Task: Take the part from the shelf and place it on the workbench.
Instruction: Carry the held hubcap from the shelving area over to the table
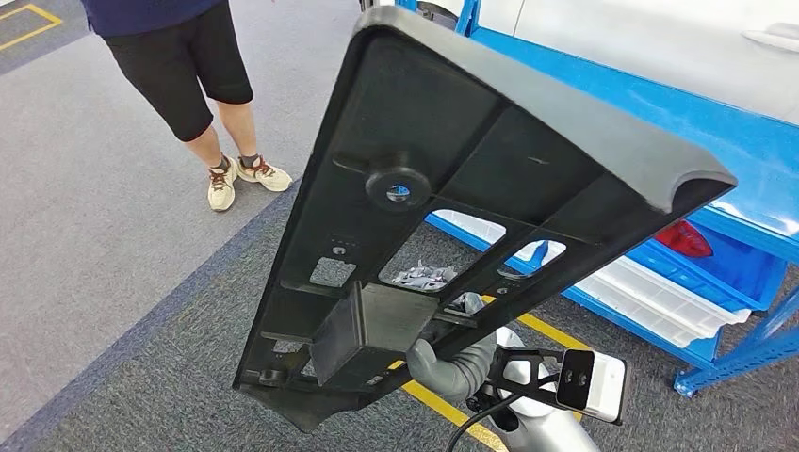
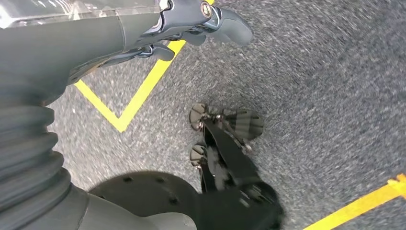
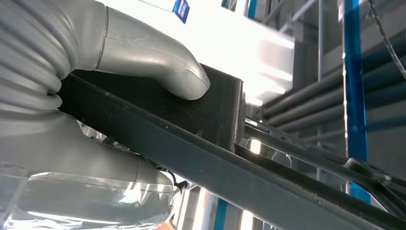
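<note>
Carpet (image 2: 325, 72) is what your left hand (image 2: 191, 21) hangs over, fingers loosely curled, holding nothing. Further right, your right hand (image 3: 119, 91) grips the part (image 1: 452, 188), thumb pressed on its boxy block, lifting the long black panel clear of the blue shelf (image 1: 660, 113) beside it. So the pickup looks done; carrying it to the tabletop and setting it down remains.
</note>
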Motion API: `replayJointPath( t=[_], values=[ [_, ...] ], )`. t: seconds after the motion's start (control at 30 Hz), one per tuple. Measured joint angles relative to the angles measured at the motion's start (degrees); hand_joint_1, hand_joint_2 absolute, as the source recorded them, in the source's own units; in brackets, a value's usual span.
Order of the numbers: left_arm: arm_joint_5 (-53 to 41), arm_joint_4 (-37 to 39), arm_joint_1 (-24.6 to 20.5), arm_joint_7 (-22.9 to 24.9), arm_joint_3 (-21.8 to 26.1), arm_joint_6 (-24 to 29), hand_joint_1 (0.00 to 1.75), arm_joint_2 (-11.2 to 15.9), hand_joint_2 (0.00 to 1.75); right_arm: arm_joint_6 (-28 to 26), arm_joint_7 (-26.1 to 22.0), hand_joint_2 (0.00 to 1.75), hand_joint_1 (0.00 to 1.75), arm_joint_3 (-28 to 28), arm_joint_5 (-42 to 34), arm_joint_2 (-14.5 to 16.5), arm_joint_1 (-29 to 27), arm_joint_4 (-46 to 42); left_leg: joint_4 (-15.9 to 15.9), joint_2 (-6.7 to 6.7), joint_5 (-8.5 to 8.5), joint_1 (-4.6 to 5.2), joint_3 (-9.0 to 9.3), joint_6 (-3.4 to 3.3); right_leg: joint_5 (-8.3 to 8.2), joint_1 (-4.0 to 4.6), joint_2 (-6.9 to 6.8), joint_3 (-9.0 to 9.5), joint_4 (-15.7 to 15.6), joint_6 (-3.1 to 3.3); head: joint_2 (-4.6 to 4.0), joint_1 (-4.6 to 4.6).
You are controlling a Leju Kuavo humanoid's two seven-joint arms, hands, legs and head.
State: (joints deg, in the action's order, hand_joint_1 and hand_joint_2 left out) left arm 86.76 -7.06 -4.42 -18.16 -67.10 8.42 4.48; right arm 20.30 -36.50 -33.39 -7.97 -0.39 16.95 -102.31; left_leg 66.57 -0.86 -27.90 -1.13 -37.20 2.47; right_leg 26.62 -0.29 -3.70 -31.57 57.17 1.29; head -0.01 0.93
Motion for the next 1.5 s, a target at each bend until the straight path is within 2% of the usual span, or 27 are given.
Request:
replayJointPath(
  t=[0.07,0.1,0.2,0.27,0.33,0.37,0.4,0.43,0.5,0.57,0.63,0.7,0.77,0.83,0.9,0.93,0.97,1.03,1.1,1.13,1.2,1.27,1.33,1.4,1.43,1.47,1.5],
  values=[
    [0.3,0.0,-0.2,-0.2,0.0,0.1,0.0,-0.1,1.75,0.3,0.1,1.75,1.75,0.0,-0.1,0.0,0.3,-0.2,-7.1,-2.21,2.06,0.49,3.85,-0.79,0.15,0.4,-1.05,0.08,0.1,-0.33,0.0,-0.07],
    [0.5,0.0,-0.2,-0.3,0.0,0.1,0.0,-0.2,1.75,0.4,0.1,1.75,1.75,0.0,-0.2,0.0,0.4,-0.3,-8.7,-2.86,2.33,0.73,4.63,-1.2,0.21,0.56,-1.54,0.11,0.2,-0.56,0.0,-0.1],
    [0.8,0.0,-0.1,-0.6,0.0,0.2,0.0,-0.3,1.75,0.8,-0.2,1.75,1.75,-0.1,-0.2,0.0,0.6,-0.7,-9.4,-1.55,2.61,0.79,4.47,-2.22,0.45,0.59,-2.53,0.25,0.3,-1.42,0.0,-0.18],
    [0.8,0.0,-0.1,-0.7,0.0,0.1,0.0,-0.5,1.75,1.0,-0.6,1.75,1.75,-0.1,-0.2,-0.1,0.7,-1.3,-9.8,-0.45,3.14,0.54,4.46,-2.98,2.44,0.3,-0.46,-0.75,2.9,-2.01,0.0,-0.24],
    [0.8,0.0,-0.3,-0.8,0.0,-0.1,0.0,-0.6,1.75,0.8,-0.8,1.75,1.75,0.0,-0.2,-0.2,0.4,-1.9,-9.9,0.72,3.48,0.51,4.21,-3.45,6.3,0.0,2.38,-4.03,10.0,-2.35,0.01,-0.32],
    [0.7,0.0,-0.4,-0.9,0.0,-0.2,0.0,-0.6,1.75,0.7,-0.8,1.75,1.75,0.0,-0.2,-0.3,0.2,-2.0,-9.9,1.4,3.56,0.53,4.06,-3.53,7.85,-0.05,2.99,-5.89,13.9,-2.46,0.01,-0.33],
    [0.6,0.0,-0.3,-0.9,0.0,-0.2,0.0,-0.6,1.75,0.5,-0.8,1.75,1.75,0.0,-0.1,-0.4,0.0,-2.1,-9.9,2.1,3.61,0.54,3.96,-3.55,8.47,-0.09,3.25,-7.16,16.5,-2.54,0.01,-0.32],
    [0.5,0.0,-0.3,-0.9,0.0,-0.3,0.0,-0.6,1.75,0.2,-0.9,1.75,1.75,0.0,0.1,-0.5,-0.2,-2.2,-9.8,2.83,3.64,0.54,3.91,-3.51,7.93,-0.14,3.36,-7.45,17.0,-2.57,0.01,-0.33],
    [0.0,0.0,-0.2,-0.8,-0.2,-0.4,0.0,-0.6,1.75,-0.5,-1.1,1.75,1.75,0.1,0.5,-0.7,-0.6,-2.8,-9.5,4.35,3.64,0.53,3.89,-3.32,4.06,-0.38,4.15,-4.86,11.4,-2.44,0.01,-0.34],
    [-0.3,0.0,-0.3,-0.7,-0.4,-0.5,0.0,-0.5,1.75,-1.2,-1.4,1.75,1.75,0.3,1.1,-0.8,-1.1,-3.5,-9.1,5.81,3.61,0.54,3.56,-2.85,0.98,-0.73,7.0,-1.53,3.9,-2.17,0.01,-0.31],
    [-0.4,0.0,-0.4,-0.6,-0.6,-0.8,0.0,-0.4,1.75,-1.6,-1.5,1.75,1.75,0.5,1.5,-0.9,-1.6,-3.8,-8.8,7.0,3.79,0.37,2.92,-2.05,0.49,-0.69,8.66,-0.6,1.2,-1.92,0.01,-0.28],
    [-0.5,0.0,-0.2,-0.6,-0.8,-0.9,0.0,-0.2,1.75,-1.9,-1.6,1.75,1.75,0.6,1.7,-0.9,-1.9,-4.1,-9.0,7.93,4.1,0.15,2.55,-1.2,0.21,-0.6,7.54,-0.64,0.9,-1.44,0.01,-0.3],
    [-0.8,0.1,-0.1,-0.5,-1.2,-1.0,0.0,0.0,1.75,-2.0,-1.7,1.75,1.75,0.6,1.8,-0.9,-2.0,-4.2,-7.6,6.07,3.17,0.27,1.82,-0.61,-0.16,-0.74,6.09,-0.34,0.2,-0.83,0.01,-0.1],
    [-1.1,0.1,-0.3,-0.2,-1.5,-1.0,0.0,0.1,1.75,-2.2,-1.8,1.75,1.75,0.6,1.8,-0.9,-2.3,-4.3,-2.0,2.84,-0.04,0.33,-0.71,-0.15,-0.28,-0.58,4.42,-0.18,-0.1,-0.39,0.01,0.14],
    [-1.2,0.1,-0.5,0.2,-1.6,-1.0,0.0,0.3,1.75,-2.4,-1.9,1.75,1.75,0.6,1.8,-0.9,-2.9,-4.2,5.0,1.64,-3.03,0.19,-3.76,0.24,-0.21,-0.3,2.69,-0.24,-0.1,-0.16,0.01,0.2],
    [-1.1,0.1,-0.4,0.4,-1.6,-1.1,0.0,0.4,1.75,-2.4,-2.0,1.75,1.75,0.6,1.8,-0.9,-3.2,-4.1,6.3,1.4,-3.19,0.14,-4.21,0.33,-0.17,-0.22,1.89,-0.26,0.0,-0.12,0.0,0.2],
    [-1.1,0.1,-0.3,0.5,-1.6,-1.1,0.0,0.6,1.75,-2.3,-2.1,1.75,1.75,0.6,1.7,-0.9,-3.4,-3.9,5.5,1.16,-2.36,0.12,-3.56,0.34,-0.14,-0.15,1.16,-0.27,0.0,-0.12,-0.01,0.2],
    [-0.9,0.1,-0.2,0.5,-1.6,-1.1,0.0,1.0,1.75,-2.0,-2.4,1.75,1.75,0.6,1.5,-0.9,-3.5,-3.7,-1.7,-0.43,0.83,0.2,0.57,0.04,-0.03,-0.02,-0.11,-0.14,0.0,-0.25,-0.01,0.21],
    [-0.8,0.2,-0.4,0.6,-1.6,-1.1,0.0,1.3,1.75,-1.6,-2.6,1.75,1.75,0.6,1.2,-0.9,-3.6,-3.4,-8.0,-2.42,2.53,0.68,3.83,-0.88,0.15,0.3,-1.2,-0.01,0.1,-0.63,0.0,0.17],
    [-0.7,0.2,-0.4,0.6,-1.6,-1.1,0.0,1.4,1.75,-1.3,-2.6,1.75,1.75,0.6,1.0,-0.9,-3.7,-3.3,-9.1,-2.87,2.55,0.93,4.27,-1.36,0.22,0.42,-1.69,0.05,0.1,-0.88,0.0,0.15],
    [-0.4,0.2,-0.2,1.0,-1.6,-1.0,0.0,1.4,1.75,-0.7,-2.7,1.75,1.75,0.6,0.7,-0.9,-3.7,-2.9,-9.4,-1.79,2.69,1.02,4.16,-2.18,0.34,0.51,-2.6,0.14,0.1,-1.45,0.0,0.11],
    [-0.1,0.2,0.0,1.3,-1.6,-1.0,0.0,1.4,1.75,-0.2,-2.7,1.75,1.75,0.6,0.7,-0.7,-3.7,-2.4,-9.8,-0.65,3.15,0.75,4.28,-2.83,1.55,0.3,-1.18,-0.22,1.4,-2.05,0.01,0.08],
    [0.2,0.2,0.0,1.5,-1.6,-1.0,0.0,1.3,1.75,0.1,-2.7,1.75,1.75,0.6,0.7,-0.6,-3.8,-2.1,-10.1,0.44,3.56,0.58,4.23,-3.32,4.97,0.02,1.82,-2.69,7.1,-2.42,0.0,0.02],
    [0.4,0.2,0.0,1.6,-1.6,-0.9,0.0,1.3,1.75,0.2,-2.7,1.75,1.75,0.6,0.8,-0.6,-4.2,-1.7,-10.0,1.75,3.69,0.6,4.01,-3.52,8.16,-0.07,3.18,-6.43,14.9,-2.6,0.0,-0.01],
    [0.5,0.2,0.0,1.6,-1.6,-1.0,0.0,1.3,1.75,0.1,-2.7,1.75,1.75,0.6,1.0,-0.7,-4.5,-1.6,-10.0,2.52,3.7,0.61,3.98,-3.53,8.38,-0.11,3.35,-7.47,16.9,-2.66,0.01,0.0],
    [0.6,0.2,0.1,1.5,-1.6,-1.0,0.0,1.3,1.75,0.1,-2.7,1.75,1.75,0.6,1.1,-0.7,-4.8,-1.6,-9.9,3.29,3.68,0.6,3.98,-3.5,7.44,-0.21,3.45,-7.46,16.6,-2.69,0.01,-0.01],
    [0.6,0.2,0.2,1.5,-1.6,-0.9,0.0,1.3,1.75,0.1,-2.7,1.75,1.75,0.6,1.2,-0.7,-5.0,-1.5,-9.7,4.08,3.65,0.58,4.01,-3.42,5.55,-0.35,3.71,-6.36,14.0,-2.67,0.01,-0.01]
  ],
)
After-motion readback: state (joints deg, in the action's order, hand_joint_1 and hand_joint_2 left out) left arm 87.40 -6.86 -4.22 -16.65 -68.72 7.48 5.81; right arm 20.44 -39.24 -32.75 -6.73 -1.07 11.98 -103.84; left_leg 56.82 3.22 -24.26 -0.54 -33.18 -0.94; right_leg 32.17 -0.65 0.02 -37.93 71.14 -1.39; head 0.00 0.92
